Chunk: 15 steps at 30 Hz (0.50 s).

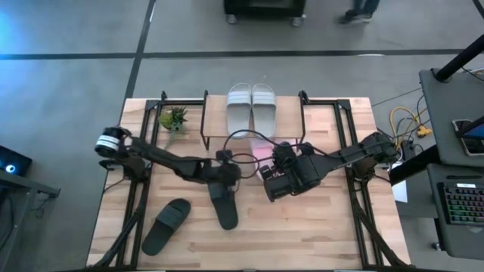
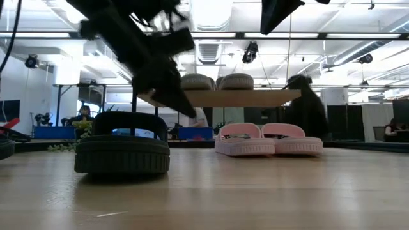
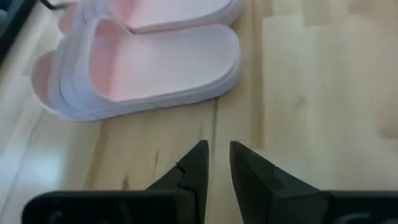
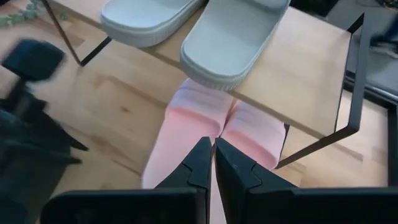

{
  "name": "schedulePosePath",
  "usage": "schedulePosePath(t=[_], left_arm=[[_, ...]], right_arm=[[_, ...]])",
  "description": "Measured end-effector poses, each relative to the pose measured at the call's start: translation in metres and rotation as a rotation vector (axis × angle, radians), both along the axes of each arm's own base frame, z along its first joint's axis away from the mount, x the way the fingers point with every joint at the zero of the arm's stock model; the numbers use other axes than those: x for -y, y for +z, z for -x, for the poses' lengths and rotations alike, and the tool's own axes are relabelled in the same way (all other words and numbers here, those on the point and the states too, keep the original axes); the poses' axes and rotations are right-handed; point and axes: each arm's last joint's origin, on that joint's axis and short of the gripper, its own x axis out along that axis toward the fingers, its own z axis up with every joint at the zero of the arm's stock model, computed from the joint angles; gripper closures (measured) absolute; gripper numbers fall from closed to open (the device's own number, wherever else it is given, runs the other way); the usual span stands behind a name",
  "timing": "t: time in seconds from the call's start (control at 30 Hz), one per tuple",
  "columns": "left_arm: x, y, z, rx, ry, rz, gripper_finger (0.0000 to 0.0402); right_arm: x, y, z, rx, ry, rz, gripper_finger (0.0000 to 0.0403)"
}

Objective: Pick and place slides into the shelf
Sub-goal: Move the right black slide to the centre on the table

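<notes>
On the wooden surface [image 1: 318,234], the shelf [image 1: 291,125] carries the light grey slides [image 1: 252,106] on its top board, and the pale pink slides [image 2: 268,140] sit side by side beneath it. One black slide [image 1: 224,202] lies just below the left claw [image 1: 227,180], whose fingers are nearly together and empty. The other black slide [image 1: 166,225] lies apart, nearer the surface's front corner. The right claw [image 4: 213,163], fingers together and empty, hovers over the pink pair.
</notes>
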Motion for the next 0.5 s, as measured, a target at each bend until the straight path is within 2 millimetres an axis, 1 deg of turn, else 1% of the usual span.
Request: schedulePosePath(t=[0.13,0.23,0.37,0.5], left_arm=[[0.010,0.007,0.025,0.046,0.050,0.101,0.0350],[0.015,0.005,0.051,0.068,0.098,0.168,0.0350],[0.023,0.007,0.086,0.124,0.121,0.294,0.0350],[0.025,0.012,0.114,0.195,0.163,0.427,0.0350]], right_arm=[[-0.006,-0.003,-0.001,0.016,-0.003,-0.023,0.0390],[-0.012,-0.009,-0.007,0.032,0.013,-0.095,0.0390],[-0.021,-0.021,-0.025,0.029,0.130,-0.184,0.0390],[-0.029,-0.031,-0.039,0.034,0.283,-0.240,0.0390]])
